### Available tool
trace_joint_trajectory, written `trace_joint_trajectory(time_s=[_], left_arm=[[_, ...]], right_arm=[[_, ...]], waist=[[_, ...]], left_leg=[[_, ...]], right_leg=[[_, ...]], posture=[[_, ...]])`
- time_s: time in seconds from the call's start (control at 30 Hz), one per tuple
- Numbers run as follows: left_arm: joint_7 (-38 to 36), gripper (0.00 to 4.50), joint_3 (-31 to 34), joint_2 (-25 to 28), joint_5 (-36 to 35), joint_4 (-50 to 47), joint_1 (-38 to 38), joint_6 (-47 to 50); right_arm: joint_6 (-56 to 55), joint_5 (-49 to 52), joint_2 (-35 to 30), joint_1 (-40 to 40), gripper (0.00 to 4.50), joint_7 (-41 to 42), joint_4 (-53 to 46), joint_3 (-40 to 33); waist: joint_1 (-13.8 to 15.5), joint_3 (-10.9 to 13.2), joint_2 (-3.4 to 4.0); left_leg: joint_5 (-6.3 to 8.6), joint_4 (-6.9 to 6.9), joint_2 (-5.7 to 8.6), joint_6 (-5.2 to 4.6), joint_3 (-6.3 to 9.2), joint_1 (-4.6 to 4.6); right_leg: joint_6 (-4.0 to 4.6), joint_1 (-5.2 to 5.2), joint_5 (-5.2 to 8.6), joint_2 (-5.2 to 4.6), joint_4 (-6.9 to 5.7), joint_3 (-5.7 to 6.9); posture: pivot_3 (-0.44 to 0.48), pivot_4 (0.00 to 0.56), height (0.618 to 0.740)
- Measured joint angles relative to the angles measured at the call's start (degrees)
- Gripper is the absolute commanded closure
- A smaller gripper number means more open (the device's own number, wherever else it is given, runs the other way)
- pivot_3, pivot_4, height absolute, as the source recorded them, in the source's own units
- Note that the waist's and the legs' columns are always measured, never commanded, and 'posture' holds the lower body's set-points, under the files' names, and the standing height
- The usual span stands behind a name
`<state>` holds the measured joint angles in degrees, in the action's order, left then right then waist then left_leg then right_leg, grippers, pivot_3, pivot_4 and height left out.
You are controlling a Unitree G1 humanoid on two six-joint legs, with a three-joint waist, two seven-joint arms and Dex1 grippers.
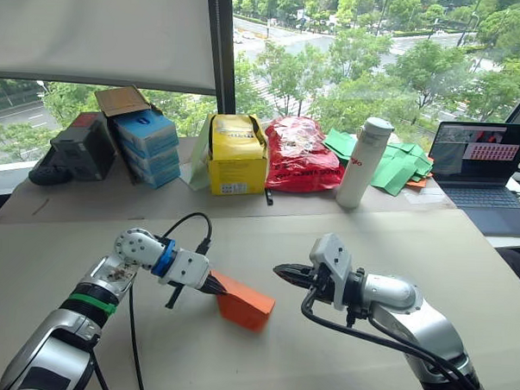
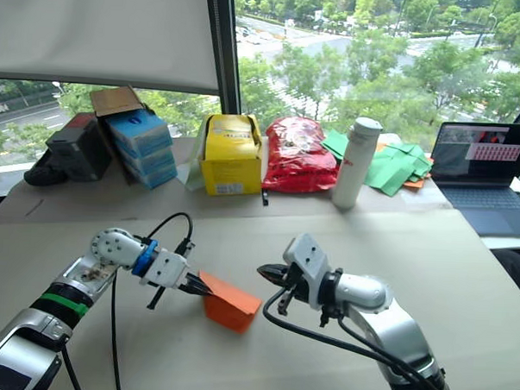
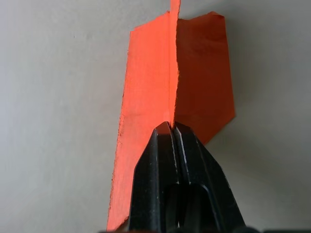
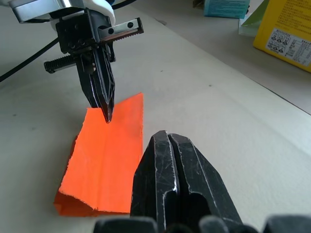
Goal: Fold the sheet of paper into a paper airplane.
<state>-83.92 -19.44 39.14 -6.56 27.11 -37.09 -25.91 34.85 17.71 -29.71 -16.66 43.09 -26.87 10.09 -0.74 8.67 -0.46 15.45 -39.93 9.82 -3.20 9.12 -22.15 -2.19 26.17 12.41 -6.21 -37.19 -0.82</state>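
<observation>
Sheet of paper: the bright orange sheet of paper (image 1: 242,303) sits folded on the counter (image 1: 327,241), lower centre of the head views, between the two arms; it stands up tent-like, with one raised crease running along its length.
Paper shape: in the left wrist view a flap lies to each side of the raised ridge, and the far edge looks ragged.
Left end effector: the left end effector (image 1: 215,285) reaches in from the lower left, its two black fingers pressed together on the upright crease at the near end of the paper, pinching it.
Right end effector: the right end effector (image 1: 280,271) comes from the lower right and points towards the paper, just beside it and not touching; its fingers are closed on each other with nothing between them.
Counter: pale beige surface, bare around the paper.
Back row, upper half of the frame: a yellow box (image 1: 237,154), a crinkled red bag (image 1: 297,153), a white bottle (image 1: 363,161) standing upright, and green paper sheets (image 1: 396,164) behind the bottle.
Upper left: a stack of blue boxes (image 1: 146,146) beside a dark grey device (image 1: 82,147).
Right edge: an open laptop (image 1: 486,167) with its screen lit.
Background: a window with trees and a road outside.
</observation>
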Motion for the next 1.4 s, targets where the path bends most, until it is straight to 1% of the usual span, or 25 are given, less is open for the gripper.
trace_joint_trajectory(time_s=[0.03, 0.17, 0.23, 0.3, 0.4, 0.53, 0.6, 0.7, 0.73, 0.83, 0.93, 1.07, 1.2, 1.27, 1.4], left_arm=[[1.08, 4.48, 0.57, 0.00, -0.03, -1.27, 0.25, 2.19], [5.95, 4.48, 2.88, 1.98, -0.50, -13.45, 3.90, 18.63], [6.89, 4.48, 3.32, 3.06, -0.55, -18.50, 6.37, 23.72], [7.51, 4.48, 3.31, 3.31, -0.43, -21.22, 8.68, 26.79], [8.86, 3.65, 3.29, 3.24, -0.41, -22.98, 10.26, 29.74], [9.67, 2.29, 4.22, 3.24, -0.65, -24.10, 10.41, 31.19], [10.13, 1.64, 6.18, 3.33, -2.28, -24.85, 11.20, 32.65], [10.23, 0.64, 11.26, 4.90, -7.84, -29.04, 14.48, 38.15], [10.25, 0.62, 12.92, 5.96, -9.34, -30.21, 16.04, 39.24], [10.13, 0.62, 17.69, 9.66, -11.76, -32.97, 24.14, 41.16], [11.60, 0.62, 20.46, 9.92, -13.80, -34.81, 28.15, 43.28], [15.41, 0.62, 22.98, 8.89, -15.49, -38.08, 29.16, 45.16], [17.14, 0.62, 22.98, 7.98, -16.04, -39.07, 30.41, 45.88], [17.51, 0.62, 22.98, 7.98, -16.05, -39.07, 30.56, 45.86], [17.60, 0.62, 22.98, 7.99, -16.04, -38.92, 31.09, 45.62]], right_arm=[[0.00, 0.00, -0.04, 0.00, 4.50, -0.02, -0.01, -0.03], [-0.01, 0.16, -0.41, -0.06, 4.50, 0.10, -0.15, -0.83], [-0.15, 0.46, -0.77, -0.04, 4.50, 0.31, -0.18, -1.42], [-0.78, 0.44, -1.00, -0.04, 4.50, 0.58, -0.16, -1.51], [-2.00, 0.29, -1.09, -0.06, 4.50, 0.85, 0.00, -1.22], [-3.45, -0.87, -1.30, -0.08, 4.50, 1.76, 0.60, 0.32], [-4.48, -1.08, -1.37, -0.11, 3.90, 2.27, 0.81, 0.80], [-5.74, -0.81, -2.56, 0.15, 2.97, 4.36, 0.47, 0.92], [-6.11, -0.71, -2.73, 0.42, 2.60, 4.96, -0.06, 1.03], [-9.30, -1.27, -3.65, 2.37, 1.53, 6.78, -2.52, 2.92], [-12.90, -5.07, -3.61, 2.76, 0.55, 6.46, -2.85, 6.18], [-18.27, -11.25, -2.04, 2.78, 0.55, 4.36, 1.10, 10.69], [-22.74, -15.67, -1.00, 2.78, 0.55, 2.34, 6.51, 11.79], [-24.40, -16.67, -0.44, 2.78, 1.08, 1.73, 8.42, 11.79], [-26.63, -16.88, -0.10, 2.77, 2.46, 1.87, 9.41, 11.77]], waist=[[-0.01, 0.00, 0.00], [-0.25, 0.00, 0.00], [-0.24, 0.00, 0.01], [-0.11, 0.00, 0.01], [0.04, 0.00, 0.01], [0.07, 0.00, 0.01], [-0.04, 0.00, 0.01], [-0.21, 0.00, 0.01], [-0.25, 0.00, 0.01], [-0.32, 0.00, 0.02], [0.13, 0.01, 0.00], [1.08, 0.00, 0.00], [1.18, 0.00, 0.00], [1.17, 0.00, 0.00], [1.06, 0.00, 0.00]], left_leg=[[0.00, 0.00, 0.00, 0.00, 0.00, -0.01], [0.03, 0.01, -0.02, -0.05, -0.06, 0.03], [0.04, 0.04, -0.05, -0.06, -0.12, 0.09], [0.03, 0.05, -0.07, -0.05, -0.15, 0.13], [0.03, 0.04, -0.09, -0.03, -0.17, 0.12], [0.03, 0.05, -0.10, -0.04, -0.20, 0.12], [0.03, 0.05, -0.12, -0.04, -0.22, 0.12], [0.04, 0.07, -0.19, -0.04, -0.27, 0.14], [0.04, 0.08, -0.21, -0.04, -0.28, 0.17], [0.05, 0.22, -0.33, -0.02, -0.52, 0.38], [0.07, 0.19, -0.34, -0.02, -0.54, 0.37], [0.08, 0.19, -0.34, -0.05, -0.66, 0.56], [0.10, 0.20, -0.34, -0.08, -0.79, 0.57], [0.11, 0.20, -0.39, -0.06, -0.83, 0.57], [0.13, 0.22, -0.49, -0.04, -0.99, 0.60]], right_leg=[[0.00, 0.00, 0.00, 0.00, 0.00, -0.01], [-0.01, 0.01, 0.00, 0.04, -0.03, -0.07], [-0.01, -0.01, 0.00, 0.07, -0.03, -0.10], [0.00, -0.03, 0.00, 0.09, -0.03, -0.11], [0.04, -0.03, -0.03, 0.10, -0.02, -0.10], [0.04, -0.03, -0.05, 0.09, -0.01, -0.10], [0.04, -0.01, -0.06, 0.10, 0.00, -0.11], [0.05, 0.00, -0.06, 0.15, 0.01, -0.12], [0.06, 0.00, -0.06, 0.16, 0.01, -0.12], [0.11, -0.04, -0.09, 0.18, 0.02, -0.13], [0.16, -0.08, -0.14, 0.20, 0.08, -0.09], [0.11, -0.26, -0.25, 0.26, 0.15, -0.09], [0.13, -0.19, -0.28, 0.26, 0.12, -0.16], [0.16, -0.15, -0.29, 0.26, 0.13, -0.18], [0.22, -0.12, -0.33, 0.28, 0.13, -0.18]], posture=[[0.000, 0.150, 0.738], [0.000, 0.150, 0.738], [0.000, 0.150, 0.738], [0.000, 0.150, 0.738], [0.000, 0.150, 0.738], [0.000, 0.150, 0.738], [0.000, 0.150, 0.738], [0.000, 0.150, 0.738], [0.000, 0.150, 0.738], [0.000, 0.150, 0.738], [0.000, 0.150, 0.738], [0.000, 0.150, 0.738], [0.000, 0.150, 0.738], [0.000, 0.150, 0.738], [0.000, 0.150, 0.738]])
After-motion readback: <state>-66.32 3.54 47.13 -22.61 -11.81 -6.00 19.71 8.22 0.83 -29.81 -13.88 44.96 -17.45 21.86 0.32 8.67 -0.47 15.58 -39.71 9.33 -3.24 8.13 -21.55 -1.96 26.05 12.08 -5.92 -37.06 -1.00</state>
